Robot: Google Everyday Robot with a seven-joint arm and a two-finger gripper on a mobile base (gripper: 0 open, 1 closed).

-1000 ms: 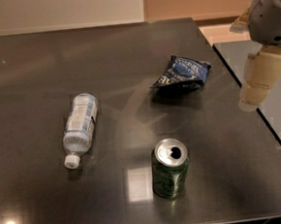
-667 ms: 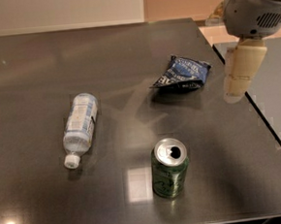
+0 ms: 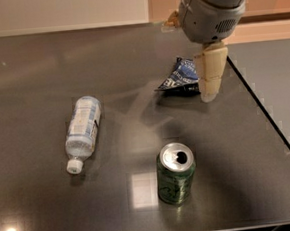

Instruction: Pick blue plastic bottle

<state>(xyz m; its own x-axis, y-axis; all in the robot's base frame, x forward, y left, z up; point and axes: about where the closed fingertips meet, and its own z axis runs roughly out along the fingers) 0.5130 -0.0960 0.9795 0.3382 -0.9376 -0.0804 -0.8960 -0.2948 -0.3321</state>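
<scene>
Glossy dark worktop point(image 3: 40, 60) under plastic, metal and foil.
The blue plastic bottle point(image 3: 82, 130) is clear, smooth plastic with 1 white cap; the can point(image 3: 176, 177) is shiny green metal; the bag point(image 3: 181, 74) is crinkled foil; the claw point(image 3: 209, 93), above the bag, is matt cream, probably plastic.

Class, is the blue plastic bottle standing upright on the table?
No, the blue plastic bottle lies on its side, away from the gripper, which hangs by the snack bag.
</scene>
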